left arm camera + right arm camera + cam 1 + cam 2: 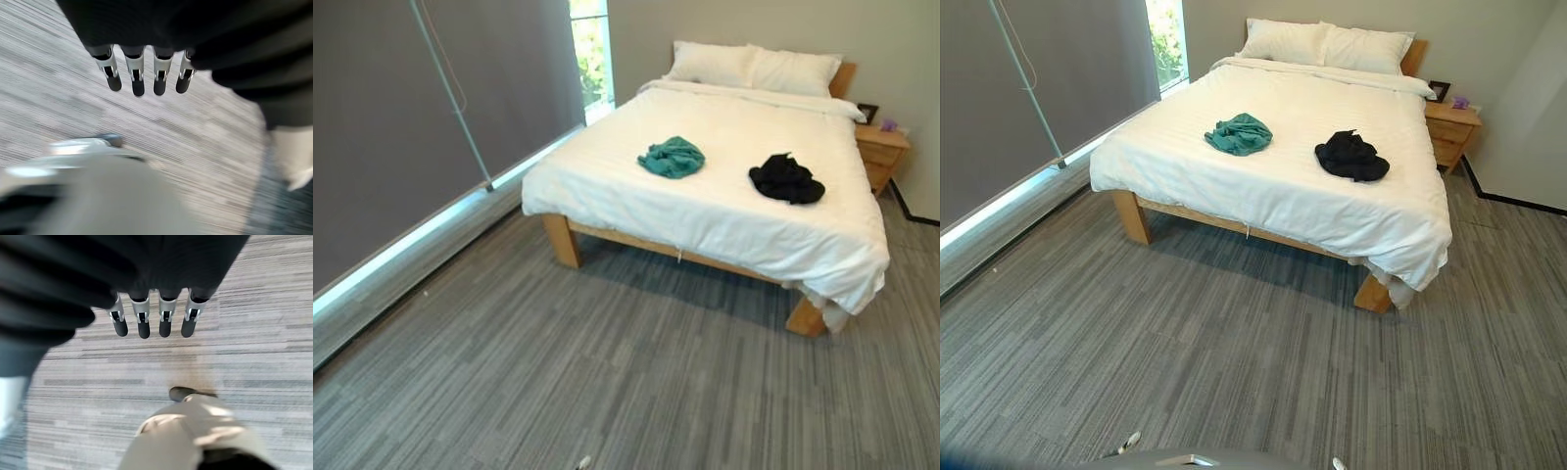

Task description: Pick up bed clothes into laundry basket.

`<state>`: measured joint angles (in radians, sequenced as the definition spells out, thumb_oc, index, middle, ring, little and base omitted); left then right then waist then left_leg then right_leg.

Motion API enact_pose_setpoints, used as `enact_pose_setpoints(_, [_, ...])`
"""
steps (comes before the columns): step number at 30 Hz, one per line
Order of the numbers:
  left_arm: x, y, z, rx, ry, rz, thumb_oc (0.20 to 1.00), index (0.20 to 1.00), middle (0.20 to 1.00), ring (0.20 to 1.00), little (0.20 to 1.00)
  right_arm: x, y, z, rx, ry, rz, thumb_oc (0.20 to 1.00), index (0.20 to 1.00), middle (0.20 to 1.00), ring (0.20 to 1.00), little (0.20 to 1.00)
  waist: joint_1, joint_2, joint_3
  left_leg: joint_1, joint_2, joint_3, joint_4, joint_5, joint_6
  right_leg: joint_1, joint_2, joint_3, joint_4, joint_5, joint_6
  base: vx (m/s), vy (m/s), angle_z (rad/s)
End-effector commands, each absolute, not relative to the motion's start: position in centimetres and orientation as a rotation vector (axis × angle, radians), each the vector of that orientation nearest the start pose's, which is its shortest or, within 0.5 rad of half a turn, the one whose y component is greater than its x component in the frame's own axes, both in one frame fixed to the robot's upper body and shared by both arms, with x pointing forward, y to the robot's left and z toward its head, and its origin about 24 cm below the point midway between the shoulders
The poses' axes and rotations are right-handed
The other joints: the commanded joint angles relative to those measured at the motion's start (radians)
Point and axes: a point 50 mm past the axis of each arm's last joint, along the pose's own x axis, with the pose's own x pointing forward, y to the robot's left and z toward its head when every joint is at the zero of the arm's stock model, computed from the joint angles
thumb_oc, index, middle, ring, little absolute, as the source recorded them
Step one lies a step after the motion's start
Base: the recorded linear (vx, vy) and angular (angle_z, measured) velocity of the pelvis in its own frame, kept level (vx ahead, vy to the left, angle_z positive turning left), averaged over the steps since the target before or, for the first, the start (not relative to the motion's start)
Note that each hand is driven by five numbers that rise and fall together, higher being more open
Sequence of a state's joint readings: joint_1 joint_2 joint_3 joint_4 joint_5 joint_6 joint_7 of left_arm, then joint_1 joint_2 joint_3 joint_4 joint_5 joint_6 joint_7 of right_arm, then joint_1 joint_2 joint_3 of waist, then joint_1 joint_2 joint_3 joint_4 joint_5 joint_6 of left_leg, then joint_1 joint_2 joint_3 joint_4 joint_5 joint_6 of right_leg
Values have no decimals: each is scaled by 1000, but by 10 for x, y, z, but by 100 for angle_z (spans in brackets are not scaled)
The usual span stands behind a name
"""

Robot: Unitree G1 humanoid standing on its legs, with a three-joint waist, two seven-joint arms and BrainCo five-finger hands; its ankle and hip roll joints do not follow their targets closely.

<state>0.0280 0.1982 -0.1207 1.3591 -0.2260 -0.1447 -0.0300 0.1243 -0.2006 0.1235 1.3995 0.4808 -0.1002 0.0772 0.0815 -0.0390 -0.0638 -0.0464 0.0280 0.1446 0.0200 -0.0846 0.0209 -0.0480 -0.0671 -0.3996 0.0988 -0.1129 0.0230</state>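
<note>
Left hand (142, 73) and right hand (154, 316) hang relaxed over the carpet (607, 372), holding nothing. Green cloth (672, 157) and black cloth (787, 179) lie apart on the bed (705, 211); we should walk close before reaching.

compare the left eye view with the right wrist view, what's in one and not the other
The left eye view alone shows the bed, with a green garment and a black garment lying apart on its white cover, two pillows at the head, and a wooden nightstand beside it. The right wrist view alone shows the right hand, fingers straight and holding nothing, hanging above the floor. Both show the grey striped carpet.
</note>
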Motion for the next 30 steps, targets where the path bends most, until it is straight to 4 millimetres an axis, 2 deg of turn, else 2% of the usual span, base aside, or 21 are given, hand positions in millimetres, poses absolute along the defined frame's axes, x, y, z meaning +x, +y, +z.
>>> enact_pose_setpoints(1, [74,219,-169,45,1224,133,1000,1000,1000,1000,1000,23,-227,-173,198,1340,-349,1000,1000,1000,1000,1000,2,-2,26,79,31,-7,-106,131,-89,79,-104,33,-136,190,131,0,0,0])
enact_pose_setpoints(6, [60,220,-171,77,1285,114,1000,1000,1000,1000,1000,18,-227,-173,190,1367,-343,1000,1000,1000,1000,1000,-2,1,18,90,29,0,-107,124,-88,88,-103,40,-140,189,129,18,7,-4])
enact_pose_setpoints(7, [50,221,-172,70,1325,122,1000,1000,1000,1000,1000,17,-229,-173,195,1370,-351,1000,1000,1000,1000,1000,-4,0,14,92,29,3,-107,122,-88,90,-103,43,-140,187,128,0,0,0])
enact_pose_setpoints(10, [42,221,-173,58,1359,118,1000,1000,1000,1000,1000,17,-229,-173,199,1370,-354,1000,1000,1000,1000,1000,-7,0,11,97,30,7,-107,120,-88,91,-103,49,-139,187,129,22,5,-1])
enact_pose_setpoints(13, [25,218,-175,47,1452,59,1000,1000,1000,1000,1000,14,-233,-172,169,1406,-325,1000,1000,1000,1000,1000,-18,4,1,106,30,18,-107,113,-87,94,-103,61,-141,188,130,37,15,-7])
enact_pose_setpoints(15, [28,219,-175,99,1473,2,1000,1000,1000,1000,1000,17,-237,-171,166,1424,-321,1000,1000,1000,1000,1000,-23,8,-7,110,30,24,-107,109,-87,95,-104,65,-141,188,130,46,19,-17])
enact_pose_setpoints(17, [44,220,-173,123,1435,-25,1000,1000,1000,1000,1000,35,-241,-169,181,1369,-324,1000,1000,1000,1000,1000,-30,12,-14,114,30,29,-107,105,-86,95,-104,71,-141,188,131,30,19,-8])
enact_pose_setpoints(18, [44,220,-173,123,1435,-25,1000,1000,1000,1000,1000,36,-241,-169,181,1368,-324,1000,1000,1000,1000,1000,-29,12,-13,114,30,30,-107,105,-86,95,-104,72,-141,188,131,16,23,-5])
enact_pose_setpoints(19, [66,221,-170,165,1372,-34,1000,1000,1000,1000,1000,56,-246,-166,165,1307,-317,1000,1000,1000,1000,1000,-34,16,-16,115,30,33,-107,104,-86,93,-105,76,-138,189,132,5,32,-9])
enact_pose_setpoints(21, [138,223,-152,271,1123,-58,1000,1000,1000,1000,1000,120,-255,-149,109,1088,-270,1000,1000,1000,1000,1000,-41,26,-5,120,30,36,-107,104,-85,87,-106,84,-128,191,135,-10,34,-16])
enact_pose_setpoints(22, [139,223,-152,271,1122,-58,1000,1000,1000,1000,1000,120,-255,-149,109,1088,-270,1000,1000,1000,1000,1000,-42,25,-7,116,29,36,-107,106,-85,83,-107,84,-129,193,135,-22,15,-12])
enact_pose_setpoints(23, [156,225,-144,275,1048,-45,1000,1000,1000,1000,1000,136,-259,-141,92,1019,-263,1000,1000,1000,1000,1000,-43,26,-5,114,29,36,-107,108,-85,79,-107,85,-127,193,136,-35,12,-7])
enact_pose_setpoints(24, [179,226,-131,228,929,-11,1000,1000,1000,1000,1000,163,-260,-125,72,879,-234,1000,1000,1000,1000,1000,-44,27,3,111,29,37,-107,112,-84,75,-108,85,-125,194,137,-30,12,-6])
enact_pose_setpoints(25, [179,226,-131,228,931,-11,1000,1000,1000,1000,1000,163,-259,-125,71,881,-234,1000,1000,1000,1000,1000,-44,27,3,111,29,36,-107,112,-85,76,-108,84,-124,194,137,-31,9,-3])
enact_pose_setpoints(26, [192,225,-121,205,851,-8,1000,1000,1000,1000,1000,176,-261,-114,58,800,-220,1000,1000,1000,1000,1000,-43,28,8,111,29,35,-107,114,-84,76,-108,85,-123,194,138,0,0,0])
enact_pose_setpoints(27, [192,225,-121,206,851,-8,1000,1000,1000,1000,1000,176,-261,-114,58,800,-220,1000,1000,1000,1000,1000,-43,28,7,110,29,35,-107,114,-84,75,-108,85,-123,194,138,0,0,0])
enact_pose_setpoints(28, [209,227,-99,215,704,-32,1000,1000,1000,1000,1000,197,-257,-84,-2,623,-154,1000,1000,1000,1000,1000,-45,29,12,109,29,35,-107,116,-83,74,-110,85,-122,194,141,0,0,0])
enact_pose_setpoints(30, [214,229,-76,206,567,-32,1000,1000,1000,1000,1000,198,-257,-64,4,499,-151,1000,1000,1000,1000,1000,-44,30,16,107,27,33,-107,117,-82,73,-113,81,-120,195,145,0,0,0])
